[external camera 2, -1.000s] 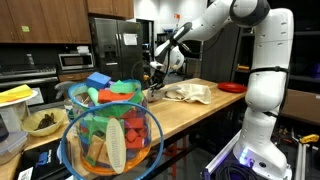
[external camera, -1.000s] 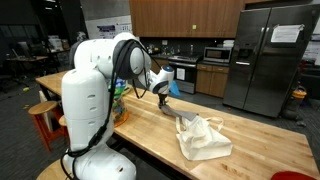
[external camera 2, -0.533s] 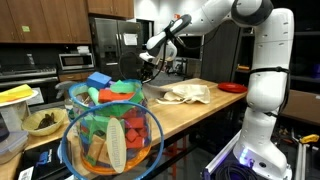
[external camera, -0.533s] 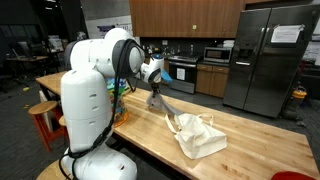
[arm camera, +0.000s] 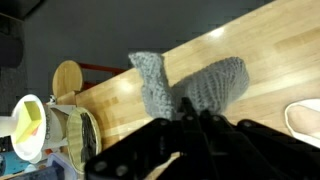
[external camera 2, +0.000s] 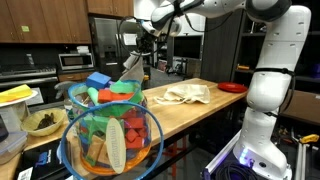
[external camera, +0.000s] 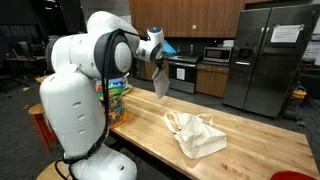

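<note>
Grey and woolly, the limp knitted piece [external camera: 160, 84] is hanging in the air from the white robot arm's pincer [external camera: 157, 65], which is pressing together on the top edge of it; in both exterior views the fabric [external camera 2: 131, 66] is dangling freely below the fingers, well above the long pale wooden tabletop [external camera: 270, 150] and touching nothing else; in the wrist view it is drooping in two soft lobes [arm camera: 150, 85] past the dark fingers, with the wood grain showing beneath. A crumpled cream cloth bag [external camera: 200, 136] is lying flat on the tabletop, apart from the raised piece and off to one side of it; a round see-through container with a blue rim [external camera 2: 68, 140], crowded with bright plastic toys, is standing at the near end in an exterior view, and a red plate [external camera 2: 231, 88] is sitting at the far end. As for progress, the pick-up seems to be done, since the knitted piece is clear of the wood and firmly pinched; it is not yet resting on or in anything, so the putting down seems to be what is left; where it belongs I cannot tell.
</note>
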You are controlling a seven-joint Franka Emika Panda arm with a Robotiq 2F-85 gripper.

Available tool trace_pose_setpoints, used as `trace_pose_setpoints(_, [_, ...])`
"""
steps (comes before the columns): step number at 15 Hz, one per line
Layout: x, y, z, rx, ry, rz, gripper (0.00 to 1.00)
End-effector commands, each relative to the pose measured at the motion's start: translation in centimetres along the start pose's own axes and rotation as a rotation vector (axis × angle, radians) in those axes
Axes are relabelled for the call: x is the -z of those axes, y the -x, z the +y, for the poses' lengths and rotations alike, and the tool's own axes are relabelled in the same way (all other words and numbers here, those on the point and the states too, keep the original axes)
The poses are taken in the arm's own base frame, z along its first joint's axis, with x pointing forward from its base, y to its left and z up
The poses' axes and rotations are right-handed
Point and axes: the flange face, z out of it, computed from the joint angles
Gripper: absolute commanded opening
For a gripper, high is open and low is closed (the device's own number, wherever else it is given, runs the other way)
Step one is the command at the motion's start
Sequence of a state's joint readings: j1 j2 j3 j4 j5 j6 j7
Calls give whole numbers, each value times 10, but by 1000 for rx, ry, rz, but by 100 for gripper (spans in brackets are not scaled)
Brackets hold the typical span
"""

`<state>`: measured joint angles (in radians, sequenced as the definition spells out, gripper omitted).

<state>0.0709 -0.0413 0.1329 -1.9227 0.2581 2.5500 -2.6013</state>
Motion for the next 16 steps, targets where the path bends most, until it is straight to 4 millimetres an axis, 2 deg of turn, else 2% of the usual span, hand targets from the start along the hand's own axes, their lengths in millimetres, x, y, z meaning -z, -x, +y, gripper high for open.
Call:
trace_pose_setpoints(1, [22, 4, 18, 39, 22, -44, 1])
trace_pose_setpoints(4, [8, -20, 45, 97, 44, -20, 1])
trace_pose_setpoints(7, [-20, -55, 62, 140, 49, 39, 1])
trace_pose_setpoints(9, [-44, -74, 64, 157, 32, 88, 1])
trace_pose_setpoints(11, [-67, -88, 57, 146, 18, 130, 1])
trace_pose_setpoints(12, [-80, -91, 45, 124, 4, 145, 1])
trace_pose_setpoints(13, [-93, -90, 23, 88, -22, 157, 1])
trace_pose_setpoints(15, [-116, -87, -28, 8, -86, 182, 1])
trace_pose_setpoints(16, [-126, -84, -61, -44, -129, 193, 1])
